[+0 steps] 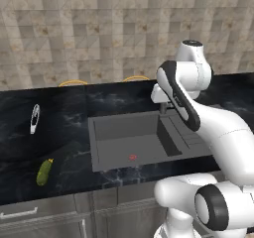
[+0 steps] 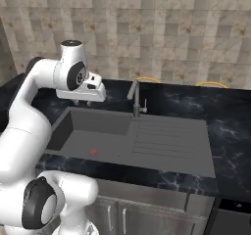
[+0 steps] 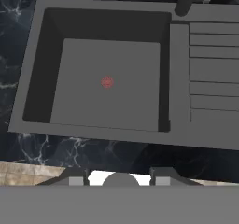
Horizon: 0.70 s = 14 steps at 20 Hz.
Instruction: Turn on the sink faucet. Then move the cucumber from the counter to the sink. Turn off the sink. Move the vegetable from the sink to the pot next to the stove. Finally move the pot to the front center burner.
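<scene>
A black marble counter (image 1: 59, 133) runs under a beige tiled wall (image 1: 99, 29), with grey cabinet fronts below. The cucumber (image 1: 44, 172) lies on the counter at the lower left of the left base view, long axis near upright in the frame, top tipped slightly right. Above it lies a white-silver utensil (image 1: 34, 118). The sink (image 1: 114, 138) holds nothing but a red drain mark. The faucet (image 2: 135, 98) stands at its back rim. The gripper (image 3: 119, 180) hangs over the basin, fingertips apart with nothing between them.

No readable text, labels, brands or numbers anywhere. Only marking was a small plain red dot at the sink (image 3: 28, 69) drain, roughly 11 o'clock of hand-view centre.
</scene>
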Available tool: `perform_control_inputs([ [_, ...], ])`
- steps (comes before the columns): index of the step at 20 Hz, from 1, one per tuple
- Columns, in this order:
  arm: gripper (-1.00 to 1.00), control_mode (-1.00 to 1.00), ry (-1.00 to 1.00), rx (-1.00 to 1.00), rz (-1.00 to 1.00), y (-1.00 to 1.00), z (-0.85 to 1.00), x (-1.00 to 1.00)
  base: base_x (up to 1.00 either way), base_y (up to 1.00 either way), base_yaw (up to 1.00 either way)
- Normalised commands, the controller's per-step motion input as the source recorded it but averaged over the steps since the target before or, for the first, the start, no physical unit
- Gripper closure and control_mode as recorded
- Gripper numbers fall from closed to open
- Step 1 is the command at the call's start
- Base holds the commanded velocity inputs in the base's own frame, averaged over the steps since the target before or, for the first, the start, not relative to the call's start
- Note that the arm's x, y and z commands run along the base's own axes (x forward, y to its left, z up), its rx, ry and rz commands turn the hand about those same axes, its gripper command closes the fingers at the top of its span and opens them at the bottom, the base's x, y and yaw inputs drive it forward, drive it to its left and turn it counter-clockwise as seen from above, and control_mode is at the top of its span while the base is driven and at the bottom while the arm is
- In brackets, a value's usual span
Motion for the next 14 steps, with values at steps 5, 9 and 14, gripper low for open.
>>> perform_control_inputs([
  [5, -1.00, 1.00, -0.02, 0.00, 0.00, -0.10, -0.05, 0.00, 0.00, -0.20, 0.00],
  [9, -1.00, 1.00, 0.00, 0.00, 0.00, 0.00, 0.00, 0.00, 0.00, -0.56, -0.01],
  [14, -1.00, 1.00, 0.00, 0.00, 0.00, 0.00, 0.00, 0.00, 0.00, -0.36, 0.00],
])
